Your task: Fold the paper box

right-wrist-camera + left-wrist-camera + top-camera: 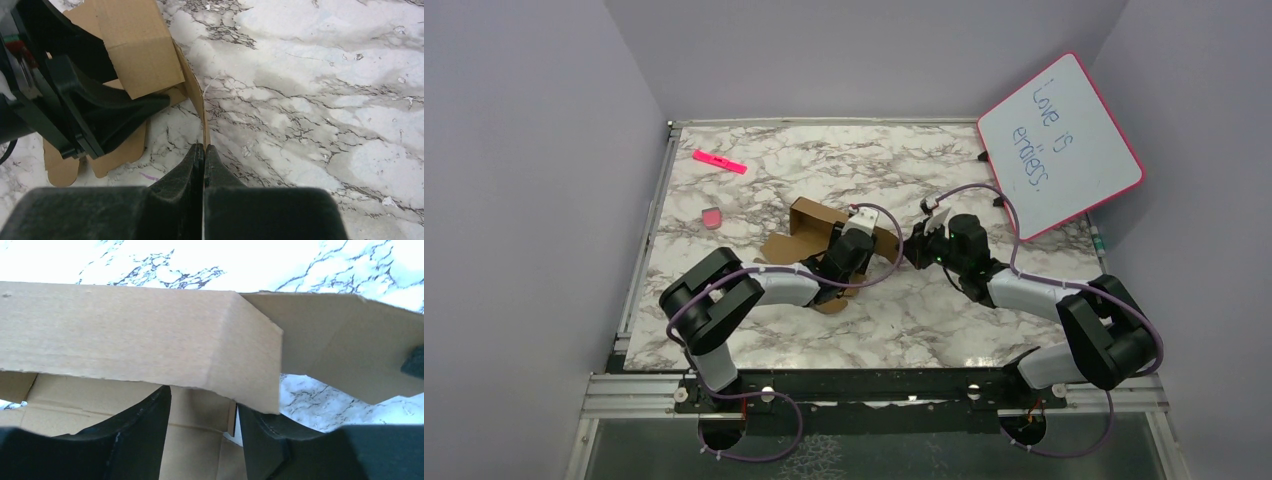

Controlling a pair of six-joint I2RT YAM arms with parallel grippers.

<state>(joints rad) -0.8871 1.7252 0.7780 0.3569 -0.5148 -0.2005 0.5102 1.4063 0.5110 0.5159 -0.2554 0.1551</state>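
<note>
Lying half-folded, plain brown paper box [812,218], open-topped

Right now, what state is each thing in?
box, half folded, one wall up, flaps open.
left gripper, open at the box wall.
right gripper, shut on a box flap.
whiteboard, tilted, written on.
marker, lying flat.

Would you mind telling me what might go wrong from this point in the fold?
The right gripper pinches only a thin flap edge of the paper box; it may slip out or tear. The left gripper stands open by the raised wall, so that wall may spring back down.
</note>
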